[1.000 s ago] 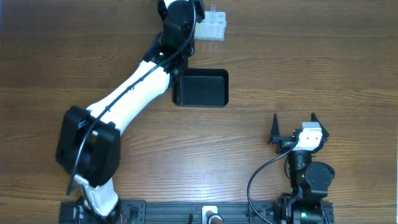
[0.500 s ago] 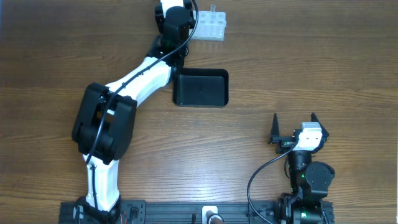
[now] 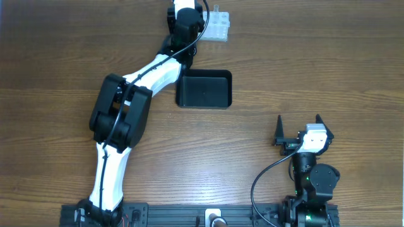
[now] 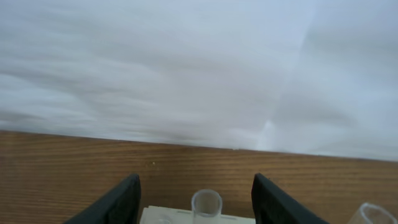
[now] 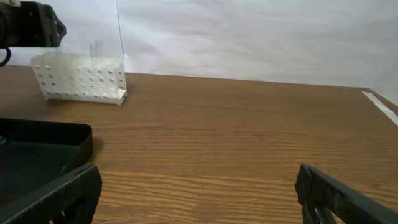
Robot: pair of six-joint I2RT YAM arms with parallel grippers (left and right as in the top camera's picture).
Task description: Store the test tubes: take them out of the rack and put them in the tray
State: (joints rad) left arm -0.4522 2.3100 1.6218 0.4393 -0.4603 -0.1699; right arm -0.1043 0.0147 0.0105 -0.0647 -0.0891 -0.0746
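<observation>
The tray looks empty, nothing stored; a tube stands in the rack, the spread left tool straddling it.

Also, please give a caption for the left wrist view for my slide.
Open left end effector lined up with a tube standing in the rack.

we log: rack, upper middle of the top view, left part hidden under left arm; its test tubes too small to count there; tray cut off by the right wrist view's edge.
</observation>
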